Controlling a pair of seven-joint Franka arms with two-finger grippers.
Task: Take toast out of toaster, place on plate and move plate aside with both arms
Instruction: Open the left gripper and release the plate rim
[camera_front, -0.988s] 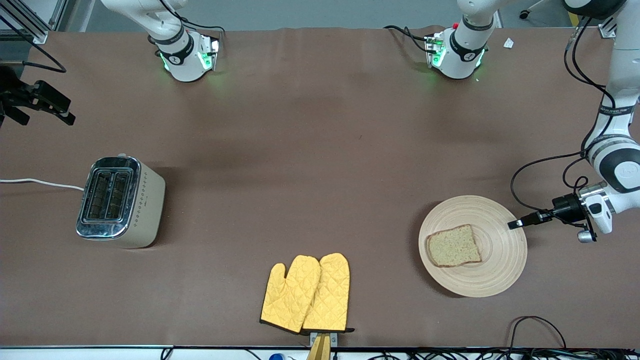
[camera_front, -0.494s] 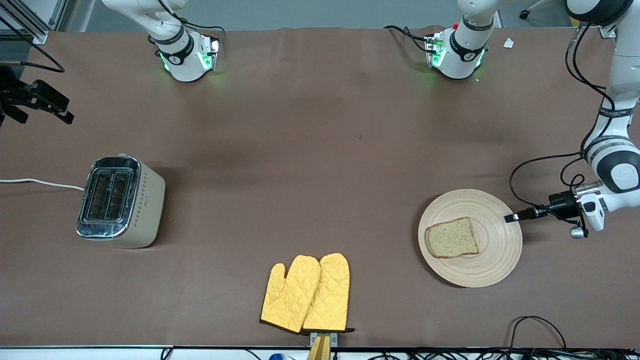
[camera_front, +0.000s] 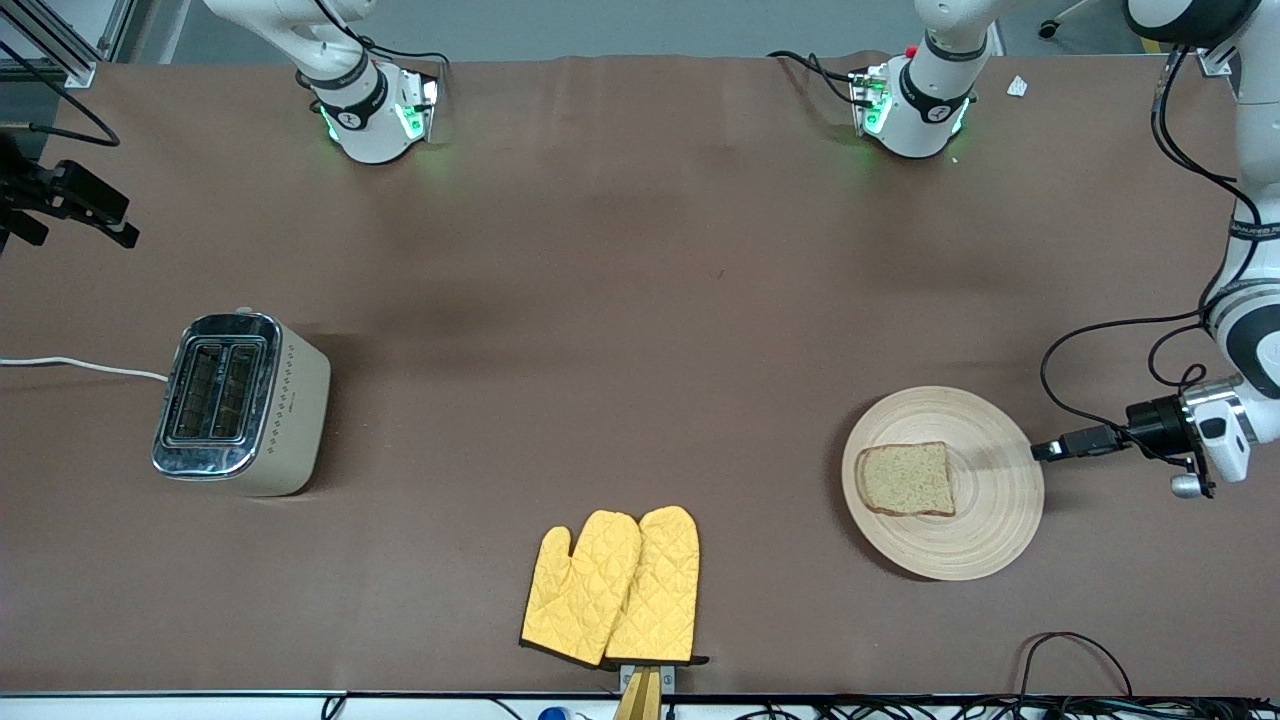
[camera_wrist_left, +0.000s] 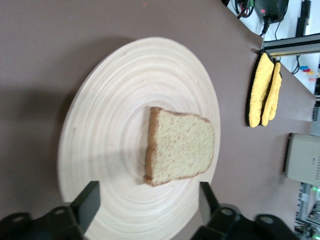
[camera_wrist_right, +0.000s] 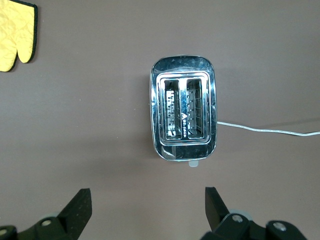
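Note:
The round light-wood plate (camera_front: 985, 520) lies on the brown table toward the left arm's end. The toast (camera_front: 905, 479) lies flat on it. My left gripper (camera_front: 1043, 451) is low, just off the plate's rim at the left arm's end, open and empty. In the left wrist view the plate (camera_wrist_left: 100, 125) and the toast (camera_wrist_left: 180, 146) show ahead of the open left gripper (camera_wrist_left: 150, 200). My right gripper (camera_front: 110, 215) hangs open and empty at the right arm's end of the table. In the right wrist view the open right gripper (camera_wrist_right: 145, 205) shows with nothing between its fingers.
A beige and chrome toaster (camera_front: 240, 403) with empty slots stands toward the right arm's end, its white cord (camera_front: 80, 365) running off the table; it also shows in the right wrist view (camera_wrist_right: 183, 115). A pair of yellow oven mitts (camera_front: 615, 585) lies near the front edge.
The left gripper, which was at the plate's rim, has drawn back off it toward the left arm's end. The plate with the toast shifted slightly and now lies still. The right arm barely moved.

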